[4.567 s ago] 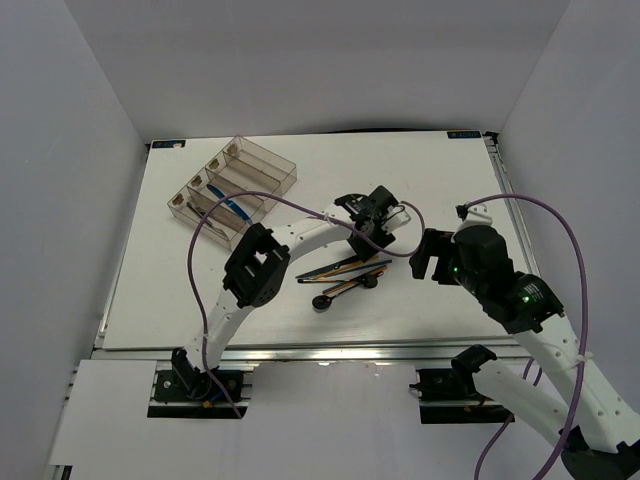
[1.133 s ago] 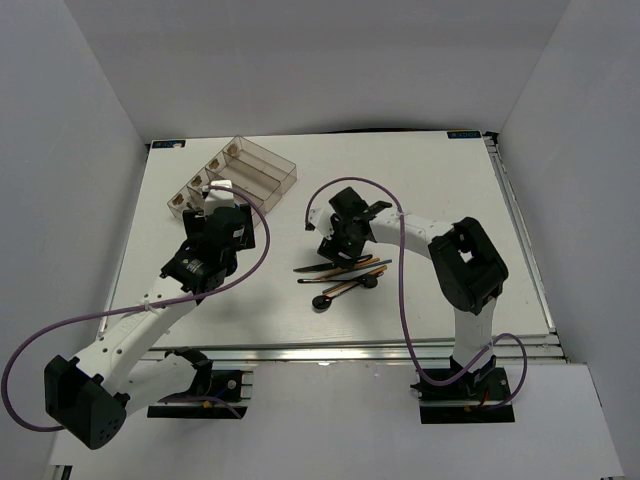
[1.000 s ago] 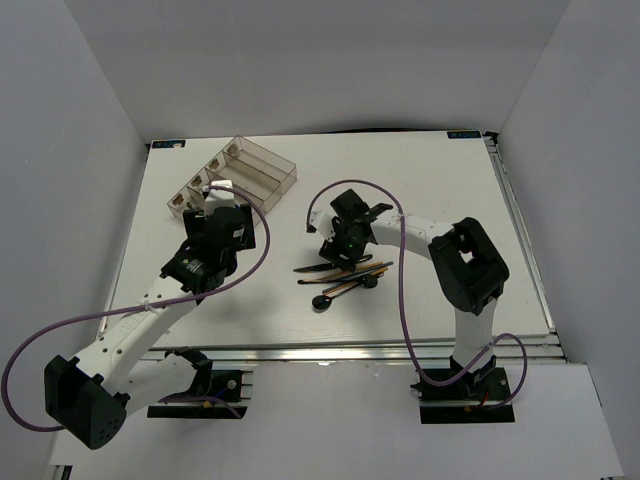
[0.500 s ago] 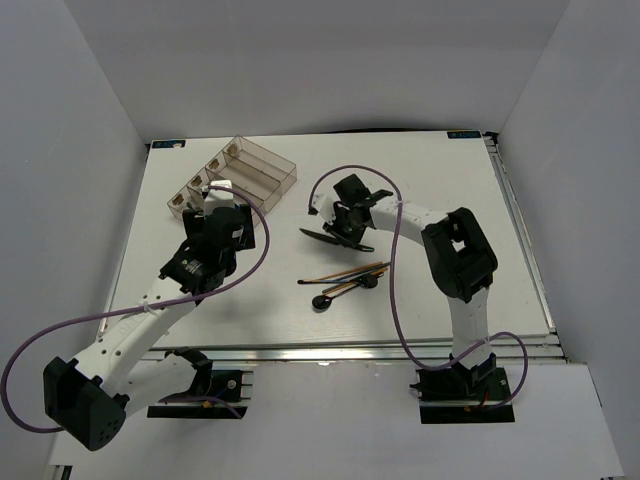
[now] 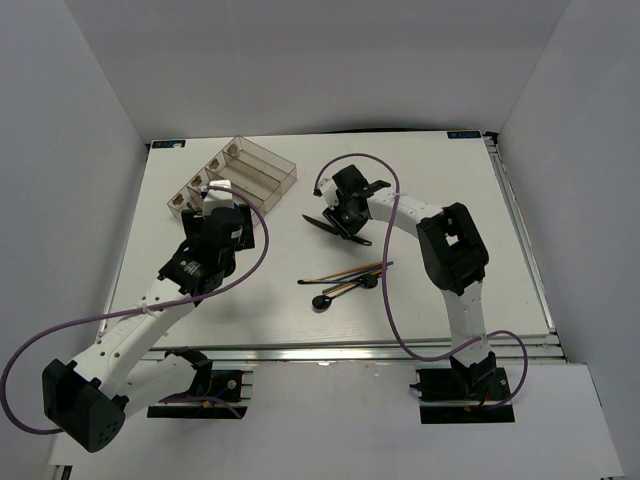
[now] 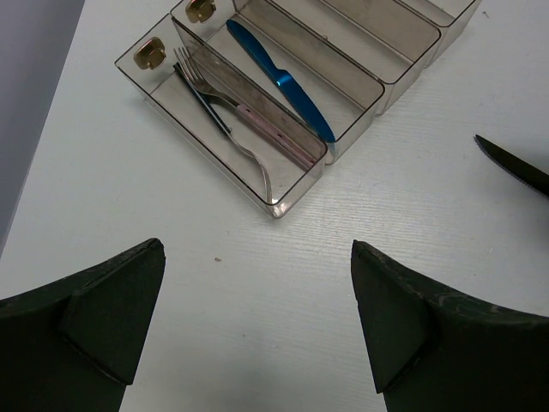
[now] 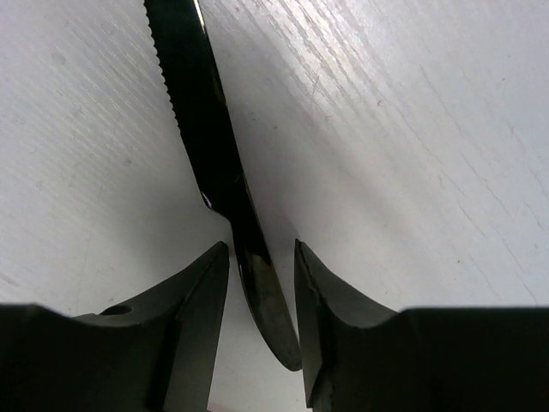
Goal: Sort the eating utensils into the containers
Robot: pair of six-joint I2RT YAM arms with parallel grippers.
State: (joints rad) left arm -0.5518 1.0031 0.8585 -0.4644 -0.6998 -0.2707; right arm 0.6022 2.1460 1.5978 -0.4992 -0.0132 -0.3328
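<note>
White tabletop [image 5: 440, 180] boxed in by plain white walls [image 5: 300, 60]. Left arm [image 5: 150, 305] stretched along the left edge toward the far left corner; left gripper [image 6: 257, 300] spread wide with nothing between its fingers, hovering just short of the tray's near end. Right arm [image 5: 455, 260] folded back toward mid-table, closer to the far edge than the near one; right gripper [image 7: 262, 326] open around the handle of a black knife [image 7: 206, 129], serrated blade jutting out over bare surface toward the left edge.

Clear organizer tray [image 5: 268, 158] lying slantwise by the far left corner, four long compartments, tan labels [image 6: 150, 54] at the end facing the left edge. Forks [image 6: 257, 120], one of them pink-handled, in the outermost compartment nearest the left gripper. Blue knife [image 6: 281, 81] in the next compartment along.

Chopsticks [image 5: 350, 270] fanned in a loose bundle at mid-table, toward the near edge. Black spoons [image 5: 322, 303] touching that bundle, on its near side.
</note>
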